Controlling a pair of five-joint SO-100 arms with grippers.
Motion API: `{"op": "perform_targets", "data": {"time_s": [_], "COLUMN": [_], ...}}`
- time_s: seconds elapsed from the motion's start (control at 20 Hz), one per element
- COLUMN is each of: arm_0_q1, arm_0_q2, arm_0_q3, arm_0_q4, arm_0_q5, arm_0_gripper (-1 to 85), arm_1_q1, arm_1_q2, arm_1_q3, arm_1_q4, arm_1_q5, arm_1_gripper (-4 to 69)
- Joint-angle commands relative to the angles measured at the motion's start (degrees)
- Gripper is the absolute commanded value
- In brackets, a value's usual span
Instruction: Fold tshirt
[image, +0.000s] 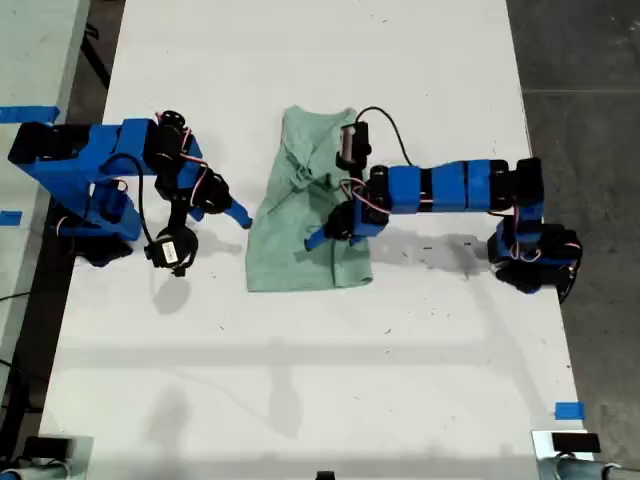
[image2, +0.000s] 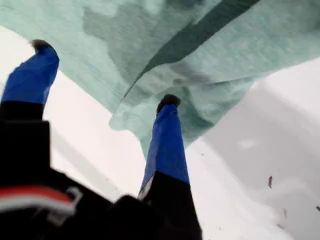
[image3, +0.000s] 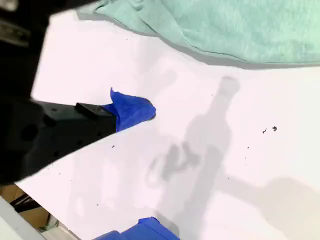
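Observation:
The pale mint-green tshirt (image: 285, 250) lies crumpled and partly folded over itself in the middle of the white table. My first gripper (image: 328, 232) reaches in from the exterior view's right and hovers low over the shirt's middle. In the first wrist view the first gripper (image2: 105, 75) is open, one fingertip (image2: 169, 101) at a bunched fold of the tshirt (image2: 225, 60) and the other off the cloth over bare table. My second gripper (image: 232, 210) sits just off the shirt's edge on the exterior view's left. The second gripper (image3: 145, 170) is open over bare table, the tshirt (image3: 240, 30) beyond it.
The white table (image: 400, 350) extends toward the exterior view's bottom. Blue tape (image: 568, 410) marks its lower right edge there, and more blue tape (image: 25, 113) shows on the neighbouring surface at the left. Dark floor (image: 590, 60) borders the table on the right.

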Motion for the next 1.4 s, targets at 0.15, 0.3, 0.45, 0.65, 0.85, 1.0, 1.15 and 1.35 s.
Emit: {"op": "perform_targets", "data": {"time_s": [0.15,0.3,0.45,0.65,0.85,1.0,1.15,1.35], "arm_0_q1": [1.85,2.29,1.76,0.18,-1.32,-2.29,-3.25,-3.52], "arm_0_q2": [2.29,1.85,0.0,-4.66,-10.2,-14.59,-19.78,-24.7], "arm_0_q3": [-0.44,-0.44,0.44,7.47,19.25,21.97,21.53,20.21], "arm_0_q4": [-1.85,-2.81,-3.78,-15.21,-29.62,-35.86,-39.81,-44.03], "arm_0_q5": [-0.53,-0.62,-0.7,-0.09,-0.44,-0.53,-0.09,-0.62], "arm_0_gripper": [30.7,30.7,31.2,32.0,32.1,32.0,25.1,0.1], "arm_1_q1": [-0.7,-0.53,-0.44,-0.7,-1.23,-1.41,-1.41,-1.41], "arm_1_q2": [20.39,26.02,28.83,29.09,29.79,31.2,32.26,33.49], "arm_1_q3": [-5.54,0.18,4.39,5.19,6.42,8.53,10.81,13.54], "arm_1_q4": [12.13,12.83,12.13,11.87,11.78,11.07,9.76,8.53], "arm_1_q5": [-1.23,-0.53,0.26,0.44,0.62,0.79,0.88,1.14], "arm_1_gripper": [30.2,29.8,29.8,29.8,29.8,29.8,29.6,29.4]}}
